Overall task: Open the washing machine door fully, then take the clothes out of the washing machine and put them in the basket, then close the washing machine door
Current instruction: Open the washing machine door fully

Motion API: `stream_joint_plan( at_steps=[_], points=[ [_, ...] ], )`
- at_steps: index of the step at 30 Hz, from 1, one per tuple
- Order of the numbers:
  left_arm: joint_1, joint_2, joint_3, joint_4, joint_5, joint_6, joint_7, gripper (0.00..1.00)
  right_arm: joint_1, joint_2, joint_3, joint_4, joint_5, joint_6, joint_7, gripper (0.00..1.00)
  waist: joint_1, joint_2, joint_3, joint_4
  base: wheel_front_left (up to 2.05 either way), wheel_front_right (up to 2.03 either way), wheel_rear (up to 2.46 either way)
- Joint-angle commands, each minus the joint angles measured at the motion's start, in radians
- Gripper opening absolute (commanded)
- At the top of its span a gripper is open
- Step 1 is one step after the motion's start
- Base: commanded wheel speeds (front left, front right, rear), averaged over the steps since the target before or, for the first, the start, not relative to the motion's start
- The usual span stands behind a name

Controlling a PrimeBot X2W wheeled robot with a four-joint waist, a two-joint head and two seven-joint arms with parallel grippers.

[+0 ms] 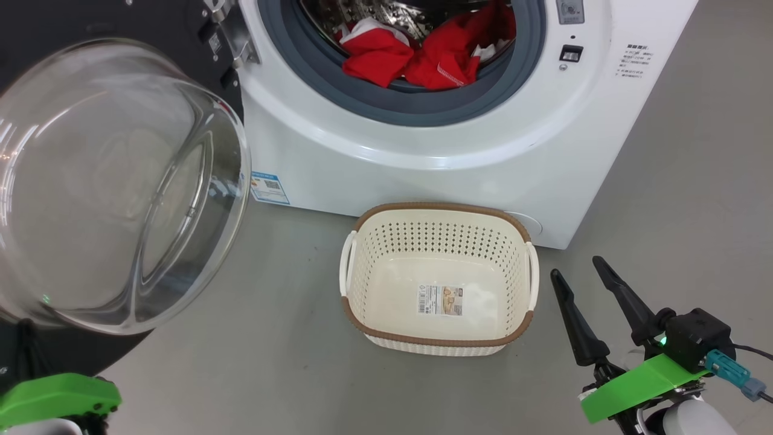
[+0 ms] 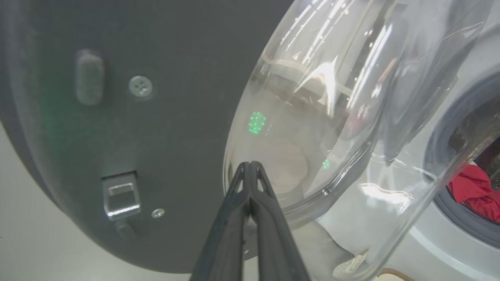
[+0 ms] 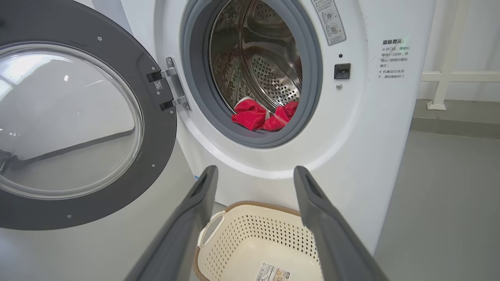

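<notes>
Looking down at the big white washing machine (image 1: 423, 163), with the washing machine door (image 1: 115, 181) swung wide open to the left on its metal hinge (image 3: 172, 84) — black rim all round, big clear glass bowl bulging out. Down in the steel drum (image 3: 273, 70), right at the front by the grey rubber ring (image 1: 410, 109), the red clothes (image 1: 435, 57) in a heap with bits of white, not yet taken out. On the grey floor (image 1: 272, 362) just in front of the machine, the basket (image 1: 438, 241), standing upright, with nothing in it but a paper label (image 1: 439, 300) on the bottom. Low on the right, near the basket's right handle but not touching it, the right gripper (image 1: 575, 267): arm held low, fingers pointing up and forward at the front of the machine, spread wide apart, holding nothing. In the right wrist view, the basket down between those fingers. Low on the left, under the glass bowl, a green piece (image 1: 54, 399) of the left arm. Up close in the left wrist view, the left gripper (image 2: 249, 166) with fingers pressed tight together, nothing pinched between them, tips right at the edge of the glass bowl, beside the dark inner face of the door and its metal latch (image 2: 121, 195) — touching the glass or not, cannot tell.
</notes>
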Motion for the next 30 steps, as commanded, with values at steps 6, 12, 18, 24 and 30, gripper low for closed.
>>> stream_joint_plan(
  at_steps=[6, 12, 18, 24, 30],
  points=[
    [0.057, 0.037, -0.035, -0.063, -0.033, 0.018, -0.008, 0.0, -0.012, 0.005, 0.016, -0.022, -0.001, 0.008, -0.006, 1.0, 0.0, 0.0, -0.015, -0.004, 0.0, 0.0, 0.0],
    [0.104, 0.037, -0.094, -0.111, -0.041, 0.017, -0.008, 0.0, -0.002, 0.01, 0.014, -0.021, 0.002, 0.008, -0.006, 1.0, 0.0, 0.0, -0.029, -0.014, 0.0, 0.0, 0.0],
    [0.159, 0.037, -0.16, -0.177, -0.034, -0.023, -0.008, 0.0, 0.007, 0.018, 0.008, -0.021, 0.004, 0.008, -0.006, 1.0, 0.0, 0.0, -0.039, -0.04, 0.0, 0.0, 0.0],
    [0.201, 0.037, -0.206, -0.222, -0.019, -0.066, -0.008, 0.22, 0.013, 0.022, 0.0, -0.021, 0.004, 0.008, -0.006, 1.0, 0.0, 0.0, -0.046, -0.071, 0.0, 0.0, 0.0],
    [0.226, 0.037, -0.245, -0.262, -0.003, -0.101, -0.008, 0.99, 0.026, 0.022, -0.018, -0.02, 0.001, 0.008, -0.006, 1.0, 0.0, 0.0, -0.054, -0.112, 0.0, 0.0, 0.0]
  ],
)
